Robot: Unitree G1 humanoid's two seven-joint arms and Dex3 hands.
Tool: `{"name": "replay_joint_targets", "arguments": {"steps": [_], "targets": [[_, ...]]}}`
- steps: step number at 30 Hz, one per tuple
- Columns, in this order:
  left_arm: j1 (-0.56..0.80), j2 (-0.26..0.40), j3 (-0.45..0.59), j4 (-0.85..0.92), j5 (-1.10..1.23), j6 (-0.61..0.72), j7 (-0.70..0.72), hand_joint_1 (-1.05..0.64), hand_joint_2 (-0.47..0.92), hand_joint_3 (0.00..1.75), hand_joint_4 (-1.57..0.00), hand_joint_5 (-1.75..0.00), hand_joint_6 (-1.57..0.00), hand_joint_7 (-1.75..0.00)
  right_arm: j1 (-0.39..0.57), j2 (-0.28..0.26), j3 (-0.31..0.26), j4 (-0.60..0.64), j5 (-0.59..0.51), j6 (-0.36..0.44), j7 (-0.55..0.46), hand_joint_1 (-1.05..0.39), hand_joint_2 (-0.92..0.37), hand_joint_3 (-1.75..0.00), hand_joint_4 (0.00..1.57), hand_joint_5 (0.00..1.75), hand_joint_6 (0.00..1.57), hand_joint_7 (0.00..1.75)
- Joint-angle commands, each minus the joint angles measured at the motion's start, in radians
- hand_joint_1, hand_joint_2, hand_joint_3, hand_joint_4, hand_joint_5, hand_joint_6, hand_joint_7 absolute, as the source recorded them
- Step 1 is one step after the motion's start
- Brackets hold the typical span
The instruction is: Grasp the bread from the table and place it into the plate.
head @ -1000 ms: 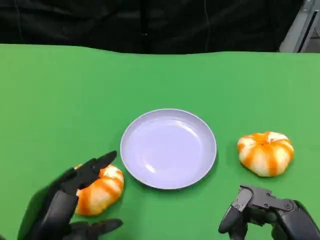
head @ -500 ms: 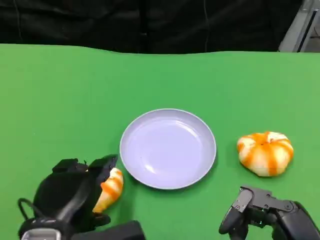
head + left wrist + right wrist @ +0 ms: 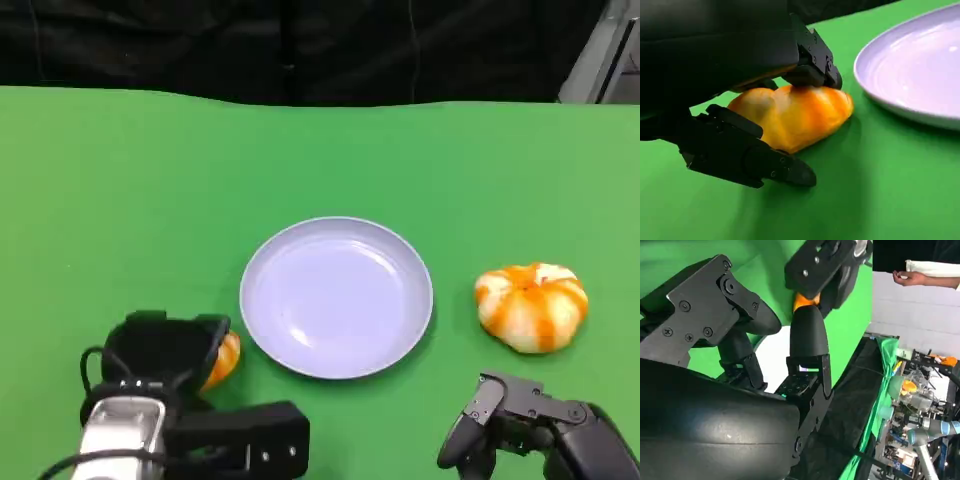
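The left hand covers the near bread on the green tabletop, just beside the plate. Its fingers close over and under the loaf, seemingly gripping it for lifting. The right hand rests idle, fingers curled inward on nothing.

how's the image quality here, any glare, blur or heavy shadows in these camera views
Head view: even light, a soft sheen on the plate. Left wrist view: the bread fairly sharp under the left hand, casting a dark shadow on the cloth. Right wrist view: the right hand looms large and dark; the background is washed out.
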Motion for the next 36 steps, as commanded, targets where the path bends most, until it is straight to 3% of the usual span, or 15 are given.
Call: {"name": "replay_joint_targets", "arguments": {"steps": [1,2,3,6,8,9,10,11,12,13,20,25,28,30,36], "targets": [[-0.002,0.034,0.019,0.084,-0.079,-0.057,0.115,-0.32,0.92,0.19,-0.62,-1.19,-0.96,-0.11,0.003,-0.003,-0.001,-0.01,0.009,-0.009,-0.003,-0.02,-0.36,-1.29,0.75,1.7,0.76,1.37],[-0.003,0.039,0.023,0.094,-0.097,-0.075,0.143,-0.28,0.92,0.16,-0.67,-1.3,-1.07,-0.16,0.003,-0.003,-0.001,-0.01,0.011,-0.009,-0.002,-0.02,-0.36,-1.29,0.75,1.7,0.76,1.37],[-0.001,0.044,0.032,0.107,-0.121,-0.105,0.188,-0.27,0.92,0.15,-0.68,-1.34,-1.11,-0.17,0.003,-0.004,-0.002,-0.01,0.012,-0.009,-0.001,-0.02,-0.36,-1.29,0.75,1.7,0.77,1.37],[0.005,0.062,0.048,0.116,-0.17,-0.166,0.285,-0.32,0.83,0.03,-0.83,-1.68,-1.22,-0.24,0.003,-0.006,-0.002,-0.012,0.007,-0.008,-0.002,-0.02,-0.36,-1.3,0.75,1.7,0.76,1.37],[0.01,0.073,0.057,0.112,-0.195,-0.199,0.34,-0.31,0.8,0.01,-0.86,-1.73,-0.95,-0.93,0.003,-0.006,-0.002,-0.01,0.004,-0.011,-0.003,-0.02,-0.36,-1.31,0.75,1.7,0.76,1.37],[0.013,0.077,0.064,0.108,-0.207,-0.218,0.368,-0.26,0.86,0.04,-0.86,-1.74,-0.77,-1.4,0.002,-0.006,-0.002,-0.008,0.004,-0.013,-0.003,-0.02,-0.36,-1.31,0.74,1.7,0.76,1.37],[0.016,0.08,0.073,0.097,-0.217,-0.228,0.39,-0.24,0.89,0.08,-0.86,-1.74,-0.7,-1.57,0.001,-0.005,-0.003,-0.006,0.005,-0.014,-0.003,-0.02,-0.36,-1.31,0.75,1.69,0.76,1.37],[0.02,0.082,0.084,0.083,-0.226,-0.237,0.416,-0.23,0.87,0.24,-0.85,-1.74,-0.67,-1.65,0.0,-0.005,-0.003,-0.005,0.005,-0.011,-0.003,-0.03,-0.36,-1.31,0.75,1.7,0.77,1.37],[0.023,0.08,0.097,0.07,-0.237,-0.248,0.446,-0.22,0.74,0.61,-0.86,-1.75,-0.69,-1.64,-0.001,-0.004,-0.003,-0.003,0.007,-0.01,-0.003,-0.04,-0.36,-1.3,0.75,1.7,0.76,1.37],[0.026,0.079,0.108,0.061,-0.246,-0.261,0.477,-0.21,0.66,0.79,-0.87,-1.75,-0.7,-1.64,-0.001,-0.003,-0.002,-0.003,0.007,-0.009,-0.003,-0.03,-0.37,-1.3,0.75,1.7,0.77,1.37],[0.014,0.095,0.134,0.047,-0.208,-0.39,0.806,-0.18,0.34,1.32,-0.97,-1.75,-0.81,-1.59,-0.006,-0.002,-0.001,0.005,0.001,-0.014,-0.007,-0.02,-0.36,-1.3,0.75,1.7,0.77,1.38],[-0.029,0.089,0.118,0.047,-0.217,-0.479,0.859,-0.23,0.29,1.42,-0.98,-1.75,-0.75,-1.71,-0.009,-0.002,-0.002,0.008,0.005,-0.014,-0.006,-0.02,-0.36,-1.29,0.75,1.71,0.76,1.38],[-0.064,0.075,0.101,0.064,-0.219,-0.504,0.839,-0.26,0.23,1.43,-0.97,-1.75,-0.84,-1.51,-0.009,-0.002,-0.002,0.008,0.007,-0.014,-0.005,-0.02,-0.37,-1.29,0.74,1.7,0.76,1.38],[-0.094,0.065,0.085,0.089,-0.215,-0.515,0.841,-0.27,0.22,1.45,-0.97,-1.75,-0.87,-1.47,-0.01,-0.001,-0.002,0.01,0.011,-0.015,-0.004,-0.01,-0.37,-1.28,0.74,1.69,0.76,1.38],[-0.214,0.018,0.025,0.215,-0.191,-0.545,0.876,-0.24,0.22,1.4,-0.96,-1.75,-0.75,-1.72,-0.011,0.0,0.001,0.019,0.009,-0.028,-0.005,0.0,-0.36,-1.3,0.75,1.69,0.76,1.37]]}}
